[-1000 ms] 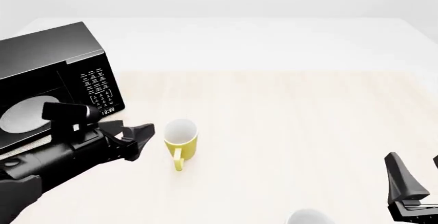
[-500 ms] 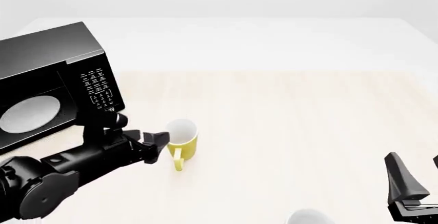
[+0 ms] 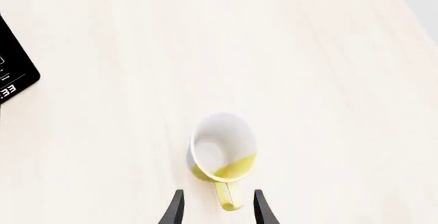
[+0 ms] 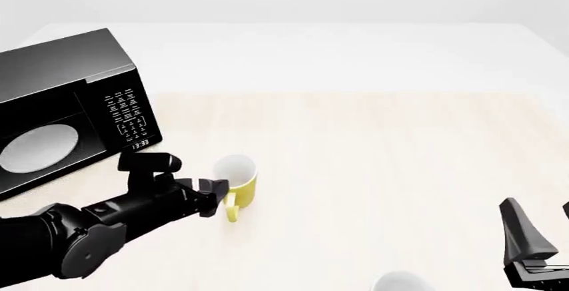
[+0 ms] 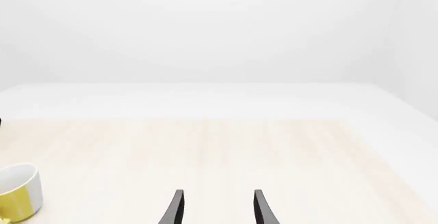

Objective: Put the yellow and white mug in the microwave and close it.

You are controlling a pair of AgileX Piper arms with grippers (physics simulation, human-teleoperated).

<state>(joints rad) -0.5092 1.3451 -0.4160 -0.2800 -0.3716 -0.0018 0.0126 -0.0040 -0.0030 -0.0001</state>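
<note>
Mug: the small cylindrical yellow and white mug (image 4: 236, 181) is seen upright on the pale wood-grain table (image 4: 374, 158), white inside, its yellow loop handle (image 3: 226, 197) turned toward the arms' side of the table.
Mug position: it is placed near the front right corner of the microwave, apart from it, on bare tabletop.
Microwave: the large black boxy microwave (image 4: 66, 104) is set at the left of the table; its door cannot be made out in these views, the round white turntable plate (image 4: 38, 148) is visible inside, and a white-marked button panel (image 4: 125, 113) with a small clock is carried on its right side.
Left gripper: the black left gripper (image 3: 218, 207) is held just at the mug's handle, with its two fingers spread and one fingertip (image 3: 176, 203) shown on each side of the handle; nothing is clamped between them.
Right gripper: the black right gripper (image 5: 217, 207) is kept low at the near right of the table, well apart from the mug, its fingers parted and nothing held.
Other object: part of a white rounded object (image 4: 402, 282) is seen at the near edge, close to the right arm.
</note>
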